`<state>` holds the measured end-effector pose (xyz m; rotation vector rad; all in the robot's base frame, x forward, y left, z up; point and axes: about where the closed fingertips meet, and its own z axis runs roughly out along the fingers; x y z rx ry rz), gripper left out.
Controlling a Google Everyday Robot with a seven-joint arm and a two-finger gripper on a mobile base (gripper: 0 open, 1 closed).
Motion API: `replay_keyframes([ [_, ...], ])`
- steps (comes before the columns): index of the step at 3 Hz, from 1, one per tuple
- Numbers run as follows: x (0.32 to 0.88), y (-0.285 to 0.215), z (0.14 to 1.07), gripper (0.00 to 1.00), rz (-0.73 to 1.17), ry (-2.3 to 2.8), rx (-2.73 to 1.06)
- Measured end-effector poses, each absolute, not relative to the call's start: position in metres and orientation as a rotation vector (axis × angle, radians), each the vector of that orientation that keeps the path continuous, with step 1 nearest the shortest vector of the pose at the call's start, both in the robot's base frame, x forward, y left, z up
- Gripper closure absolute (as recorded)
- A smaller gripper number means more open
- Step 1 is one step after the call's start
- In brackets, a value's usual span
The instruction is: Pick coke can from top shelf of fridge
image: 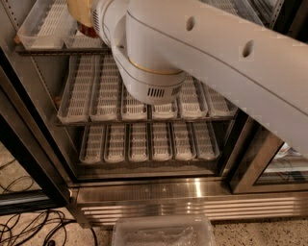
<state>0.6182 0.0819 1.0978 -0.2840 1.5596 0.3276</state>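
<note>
Camera view: the reach-in step is in hand. The white arm [216,62] crosses the open fridge [192,192] from the right, and its tan-tipped end, the gripper [79,10], sits over the top shelf [57,49] near that shelf's left part. The pincer is shut; whether it is holding anything cannot be told, as the arm's own bulk hides it.

A small dark red patch just under the gripper, at the top shelf's front edge, is most likely the coke can [87,31]; little else of it shows. On the top shelf, left of that patch, lies a clear lane tray [41,21].

The next move probably calls for drawing the can outward over the top shelf's front lip without tipping it.

Below the top shelf run two more racks of slotted trays, a middle one [91,91] and a lower one [139,141]. Far below it, on the floor, lie a clear plastic container [163,233] and loose cables [29,226], none in the arm's path.
</note>
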Motion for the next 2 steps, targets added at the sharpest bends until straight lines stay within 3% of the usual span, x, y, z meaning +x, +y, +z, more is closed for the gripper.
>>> replay_keyframes([
  [2, 0.562, 0.143, 1.123, 1.00, 0.489, 1.435, -0.506],
])
